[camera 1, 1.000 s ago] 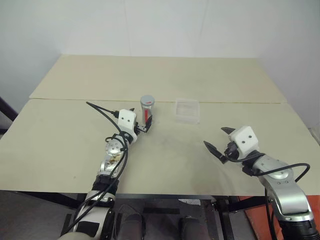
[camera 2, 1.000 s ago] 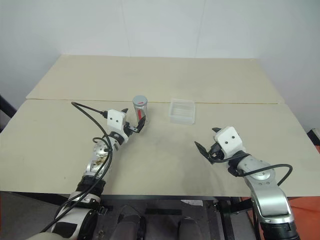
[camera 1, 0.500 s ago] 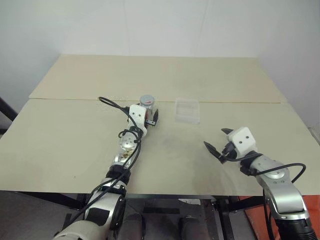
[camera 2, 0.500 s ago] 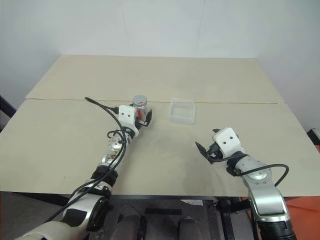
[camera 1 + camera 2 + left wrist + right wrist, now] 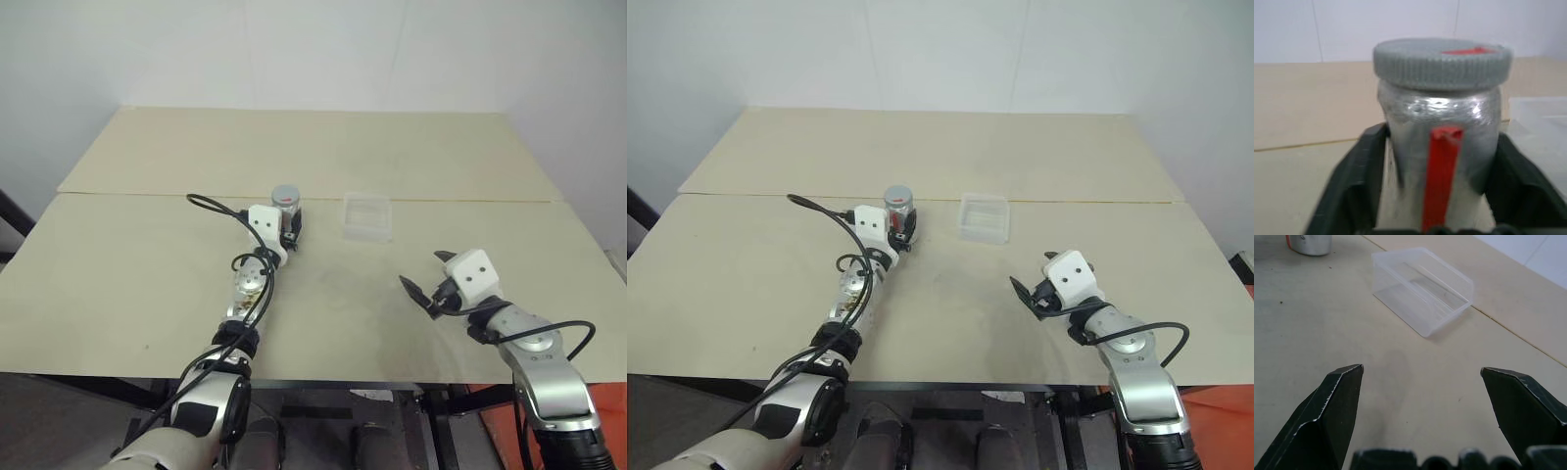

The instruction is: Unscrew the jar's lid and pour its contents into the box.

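The small silvery-grey cylindrical jar (image 5: 1442, 147) with a red stripe down its side stands upright on the beige table (image 5: 147, 255), its ribbed grey round lid (image 5: 1442, 62) screwed on. The left end effector (image 5: 291, 227) is clenched around the jar's body below the lid, probably to brace it for unscrewing. The right end effector (image 5: 427, 277) hangs released, well apart, near the empty transparent plastic rectangular box (image 5: 366, 215) beside the jar.

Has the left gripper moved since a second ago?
Yes. The left gripper went forward toward the table seam, its fingers now around the silvery-grey cylindrical jar.
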Robot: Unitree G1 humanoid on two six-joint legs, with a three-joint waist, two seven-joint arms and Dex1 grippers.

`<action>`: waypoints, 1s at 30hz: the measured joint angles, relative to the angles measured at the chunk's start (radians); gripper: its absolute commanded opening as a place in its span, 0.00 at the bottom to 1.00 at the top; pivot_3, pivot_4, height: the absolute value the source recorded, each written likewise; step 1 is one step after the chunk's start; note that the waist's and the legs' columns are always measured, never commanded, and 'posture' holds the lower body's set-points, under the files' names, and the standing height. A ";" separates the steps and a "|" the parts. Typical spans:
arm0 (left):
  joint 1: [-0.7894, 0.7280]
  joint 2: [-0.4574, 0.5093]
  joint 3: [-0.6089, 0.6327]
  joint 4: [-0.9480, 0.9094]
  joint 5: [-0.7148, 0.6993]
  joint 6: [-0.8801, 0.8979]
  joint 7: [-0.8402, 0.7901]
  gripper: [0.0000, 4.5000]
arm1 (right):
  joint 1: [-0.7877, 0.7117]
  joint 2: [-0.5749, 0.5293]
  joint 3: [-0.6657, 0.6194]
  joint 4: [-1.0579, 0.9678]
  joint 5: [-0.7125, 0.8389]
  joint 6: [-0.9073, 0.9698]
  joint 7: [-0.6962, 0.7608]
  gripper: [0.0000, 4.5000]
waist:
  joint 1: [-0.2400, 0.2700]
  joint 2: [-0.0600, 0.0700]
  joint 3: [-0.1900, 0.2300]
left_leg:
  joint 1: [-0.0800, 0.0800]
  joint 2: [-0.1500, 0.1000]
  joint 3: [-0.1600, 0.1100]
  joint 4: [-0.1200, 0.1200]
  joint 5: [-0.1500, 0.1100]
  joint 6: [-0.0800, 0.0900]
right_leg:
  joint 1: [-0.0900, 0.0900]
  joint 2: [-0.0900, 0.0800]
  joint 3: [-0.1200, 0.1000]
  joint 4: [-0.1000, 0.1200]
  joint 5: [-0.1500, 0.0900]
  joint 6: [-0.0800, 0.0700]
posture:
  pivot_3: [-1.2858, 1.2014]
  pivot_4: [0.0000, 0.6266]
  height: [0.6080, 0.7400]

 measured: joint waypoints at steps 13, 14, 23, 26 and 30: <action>0.133 0.007 -0.025 -0.240 -0.076 0.048 -0.174 0.43 | -0.038 0.102 0.025 -0.038 0.045 0.056 -0.018 1.00 | -0.010 0.000 0.000 | 0.000 0.001 0.000 0.000 0.001 -0.001 | -0.001 0.000 0.000 0.001 0.000 0.000 | 0.52 0.24 1.00; 0.154 0.015 -0.039 -0.302 -0.089 0.078 -0.205 0.43 | -0.053 0.121 0.027 -0.060 0.060 0.073 -0.024 1.00 | -0.010 0.000 0.000 | 0.000 0.001 -0.001 0.000 0.001 -0.001 | -0.001 0.000 0.000 0.002 0.000 0.000 | 0.52 0.24 1.00; 0.336 0.163 -0.207 -0.763 -0.153 0.412 -0.473 0.43 | -0.200 0.262 0.111 -0.210 0.165 0.215 -0.082 1.00 | -0.018 0.001 0.000 | 0.000 0.001 -0.005 0.000 0.001 -0.001 | -0.001 0.000 0.000 0.003 0.000 0.000 | 0.52 0.24 1.00; 0.340 0.171 -0.227 -0.808 -0.150 0.432 -0.496 0.43 | -0.226 0.275 0.128 -0.240 0.201 0.236 -0.082 1.00 | -0.017 0.001 0.000 | 0.000 0.001 -0.008 0.001 0.001 -0.001 | -0.001 0.000 0.000 0.004 0.000 0.000 | 0.52 0.24 1.00; 0.340 0.158 -0.229 -0.814 -0.148 0.426 -0.499 0.43 | -0.234 0.274 0.139 -0.243 0.229 0.241 -0.072 1.00 | -0.020 0.001 0.000 | 0.000 0.001 -0.008 0.002 0.001 -0.001 | -0.001 0.000 0.000 0.007 0.000 0.000 | 0.52 0.24 1.00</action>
